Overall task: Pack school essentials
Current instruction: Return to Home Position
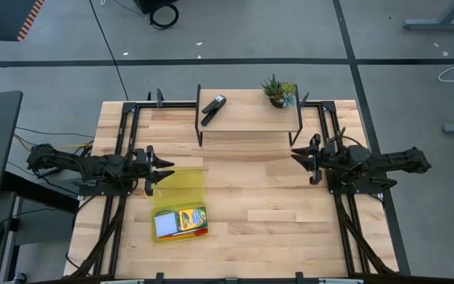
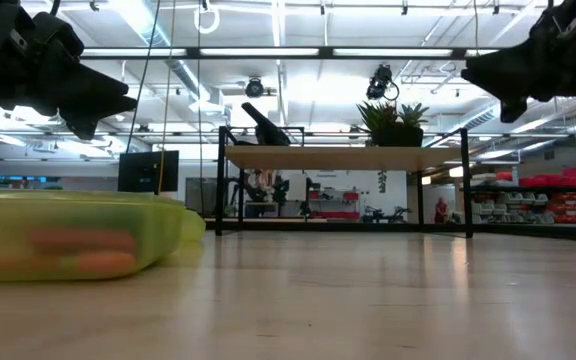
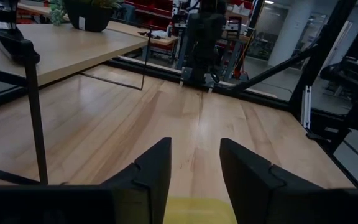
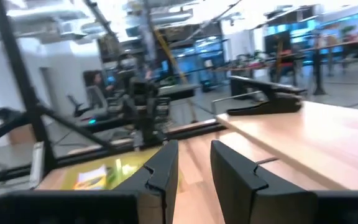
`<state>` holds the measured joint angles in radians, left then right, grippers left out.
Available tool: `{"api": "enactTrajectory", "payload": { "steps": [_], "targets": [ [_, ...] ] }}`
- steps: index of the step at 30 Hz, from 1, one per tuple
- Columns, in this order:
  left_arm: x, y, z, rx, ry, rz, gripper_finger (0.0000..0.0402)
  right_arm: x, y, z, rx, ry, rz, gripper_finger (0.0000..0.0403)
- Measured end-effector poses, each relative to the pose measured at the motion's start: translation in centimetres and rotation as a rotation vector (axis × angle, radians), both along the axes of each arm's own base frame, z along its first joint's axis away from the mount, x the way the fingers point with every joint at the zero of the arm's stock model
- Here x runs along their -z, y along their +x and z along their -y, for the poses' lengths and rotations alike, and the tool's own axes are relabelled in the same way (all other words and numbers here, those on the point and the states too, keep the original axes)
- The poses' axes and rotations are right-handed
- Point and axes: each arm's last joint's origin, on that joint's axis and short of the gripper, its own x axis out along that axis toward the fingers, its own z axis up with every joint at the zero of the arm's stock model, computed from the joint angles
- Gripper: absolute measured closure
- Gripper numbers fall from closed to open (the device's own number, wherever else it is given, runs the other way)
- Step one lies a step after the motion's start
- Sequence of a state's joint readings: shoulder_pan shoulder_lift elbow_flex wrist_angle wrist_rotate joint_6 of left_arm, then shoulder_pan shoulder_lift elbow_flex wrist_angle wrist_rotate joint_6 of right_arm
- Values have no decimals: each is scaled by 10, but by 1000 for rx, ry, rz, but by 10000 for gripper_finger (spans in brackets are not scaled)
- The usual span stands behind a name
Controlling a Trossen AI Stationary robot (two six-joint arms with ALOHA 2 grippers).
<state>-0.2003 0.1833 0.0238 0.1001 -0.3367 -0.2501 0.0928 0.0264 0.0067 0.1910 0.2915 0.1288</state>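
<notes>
Overhead, the left gripper hovers with its fingers parted and empty above the opened lid of the translucent yellow supply box. The right gripper, likewise parted and empty, waits well apart over the table's right side. That view looks into the box at the yellow-green crayon box lying beside a pale blue note pad, whereas the low view shows only blurred orange shapes through the cloudy wall, with the black stapler and potted plant on the shelf behind.
</notes>
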Motion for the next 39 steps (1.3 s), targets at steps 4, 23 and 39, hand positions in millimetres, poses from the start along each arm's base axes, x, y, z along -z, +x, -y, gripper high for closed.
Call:
{"api": "enactTrajectory", "payload": {
  "steps": [4,23,39],
  "targets": [
    [0,0,0,0,0,0,255,0,-1,3,120,42,6,302],
    [0,0,0,0,0,0,251,4,0,5,167,38,-40,301],
    [0,0,0,0,0,0,254,4,0,5,167,38,-41,301]
  ]
}}
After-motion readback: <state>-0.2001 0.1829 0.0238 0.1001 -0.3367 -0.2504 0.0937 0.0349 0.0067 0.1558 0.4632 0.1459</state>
